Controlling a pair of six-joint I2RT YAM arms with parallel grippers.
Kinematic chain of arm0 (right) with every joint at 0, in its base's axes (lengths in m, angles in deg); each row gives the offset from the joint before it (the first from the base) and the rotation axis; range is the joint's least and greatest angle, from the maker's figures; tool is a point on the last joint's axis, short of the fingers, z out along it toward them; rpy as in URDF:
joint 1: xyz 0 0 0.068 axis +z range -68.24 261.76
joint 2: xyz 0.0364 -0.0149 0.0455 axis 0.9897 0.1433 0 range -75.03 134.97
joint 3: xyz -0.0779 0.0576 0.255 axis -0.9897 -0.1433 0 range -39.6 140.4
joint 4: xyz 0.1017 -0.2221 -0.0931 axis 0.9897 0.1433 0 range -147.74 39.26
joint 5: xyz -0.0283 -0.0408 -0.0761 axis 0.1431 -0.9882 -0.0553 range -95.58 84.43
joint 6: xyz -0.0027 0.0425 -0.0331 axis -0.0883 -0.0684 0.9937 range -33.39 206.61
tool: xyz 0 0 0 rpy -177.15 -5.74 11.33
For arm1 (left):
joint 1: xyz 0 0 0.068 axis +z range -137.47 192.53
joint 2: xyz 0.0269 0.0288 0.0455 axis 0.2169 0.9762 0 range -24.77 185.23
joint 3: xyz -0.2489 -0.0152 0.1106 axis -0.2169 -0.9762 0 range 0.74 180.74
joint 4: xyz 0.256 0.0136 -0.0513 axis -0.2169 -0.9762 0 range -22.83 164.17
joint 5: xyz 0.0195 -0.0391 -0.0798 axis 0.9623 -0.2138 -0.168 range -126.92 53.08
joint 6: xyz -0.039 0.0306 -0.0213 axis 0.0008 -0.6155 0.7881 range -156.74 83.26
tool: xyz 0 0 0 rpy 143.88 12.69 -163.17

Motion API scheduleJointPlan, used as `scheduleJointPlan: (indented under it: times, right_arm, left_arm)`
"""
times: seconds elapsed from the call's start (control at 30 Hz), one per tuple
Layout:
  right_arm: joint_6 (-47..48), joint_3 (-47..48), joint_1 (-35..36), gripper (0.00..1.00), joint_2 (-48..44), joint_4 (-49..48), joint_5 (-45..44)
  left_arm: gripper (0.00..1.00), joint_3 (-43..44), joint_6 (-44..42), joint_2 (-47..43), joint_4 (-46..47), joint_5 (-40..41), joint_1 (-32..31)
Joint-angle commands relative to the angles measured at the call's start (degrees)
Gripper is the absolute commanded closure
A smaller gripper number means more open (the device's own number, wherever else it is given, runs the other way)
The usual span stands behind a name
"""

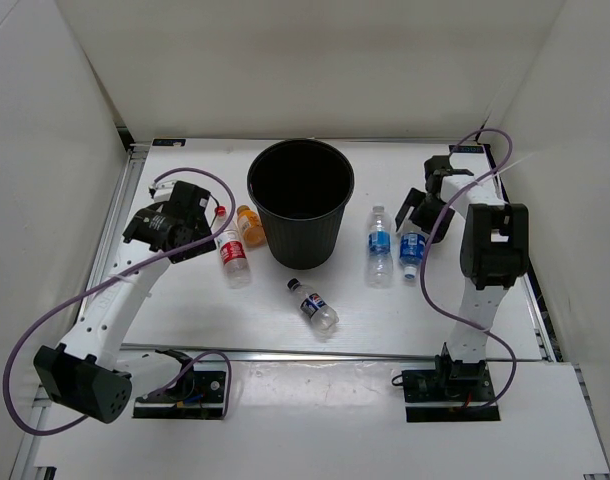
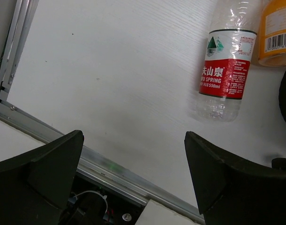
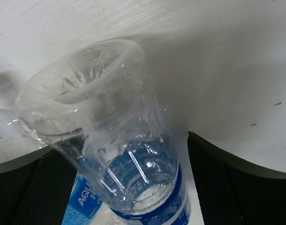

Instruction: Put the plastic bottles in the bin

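The black bin [image 1: 300,200] stands at the middle back of the table. A blue-labelled plastic bottle [image 1: 412,250] lies right of it, and my right gripper [image 1: 418,216] hangs over its far end. In the right wrist view that bottle [image 3: 119,140] lies between the fingers of the right gripper [image 3: 119,150], base towards the camera, with a gap at the right finger [image 3: 218,178]. A second blue-labelled bottle [image 1: 380,245] lies beside it. My left gripper [image 1: 190,228] [image 2: 133,140] is open and empty, near the red-labelled bottle [image 1: 233,256] [image 2: 225,70] and the orange bottle [image 1: 250,225] [image 2: 276,33]. A dark-labelled bottle [image 1: 313,303] lies in front of the bin.
White walls close in the table on the left, back and right. A metal rail [image 2: 110,166] runs along the table's near edge, below the left gripper. Purple cables [image 1: 45,330] loop beside both arms.
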Motion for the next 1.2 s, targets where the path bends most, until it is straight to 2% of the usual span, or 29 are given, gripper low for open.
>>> scheduleJointPlan:
  times: [0.0,0.07,0.2,0.33,0.37,0.47,0.5,0.67,0.7,0.8,0.87,0.93,1.03,1.07,1.17]
  right_arm:
    - [0.61,2.53,-0.61,0.12,0.49,-0.21,0.93]
    - [0.6,2.53,-1.14,0.25,0.49,0.41,0.93]
    - [-0.62,-0.89,-1.66,0.34,-2.13,-0.29,0.4]
    - [-2.56,-3.54,-2.19,0.49,-10.83,-1.52,-0.66]
    - [-3.43,-3.54,-2.19,0.57,-12.5,-1.52,-1.35]
    - [-4.13,-1.0,-2.19,0.66,-19.18,-0.47,-1.36]
    - [-4.14,0.05,-2.19,0.72,-22.15,0.57,-0.84]
    - [-6.95,7.87,-2.19,0.77,-29.56,1.82,4.77]
    - [-7.48,11.02,-1.41,0.79,-30.78,0.51,9.14]
    - [-8.1,15.35,2.01,0.79,-31.32,-3.18,13.74]
    - [-7.57,17.55,5.52,0.79,-31.32,-10.47,17.0]
    - [-7.57,20.26,7.81,0.79,-29.4,-15.47,18.76]
    - [-5.74,33.08,13.35,0.8,-21.59,-15.5,18.07]
    - [-4.59,40.16,16.41,0.8,-17.04,-15.5,17.02]
    - [-0.02,48.21,21.51,0.79,-9.04,-15.5,14.21]
  left_arm:
    - [0.0,2.03,-0.31,-0.38,-0.91,0.44,-0.16]
    - [0.0,2.03,0.3,-0.38,-0.91,0.44,-0.16]
    - [0.0,2.03,0.3,0.15,-0.91,0.44,-0.16]
    - [0.0,1.51,0.3,0.15,-0.38,0.44,-0.16]
    - [0.0,1.51,0.3,0.15,-0.38,0.44,-0.16]
    - [0.0,0.37,0.3,-0.38,0.85,-0.71,-0.16]
    - [0.0,0.36,-0.31,-0.99,1.46,-1.23,-0.16]
    - [0.0,-0.95,-1.37,-2.14,3.58,-1.76,0.37]
    - [0.0,-1.48,-1.37,-2.14,4.19,-2.28,0.37]
    - [0.0,-1.48,-1.89,-2.14,4.72,-2.82,0.37]
    - [0.0,-1.48,-2.42,-1.61,5.25,-3.96,0.37]
    - [0.0,-1.48,-2.42,-1.61,5.86,-5.36,0.37]
    - [0.0,-0.96,-2.95,-1.61,6.38,-6.16,0.37]
    - [0.0,-0.95,-2.95,-1.61,6.39,-6.85,0.37]
    - [0.0,-0.95,-2.95,-1.08,6.39,-8.52,0.37]
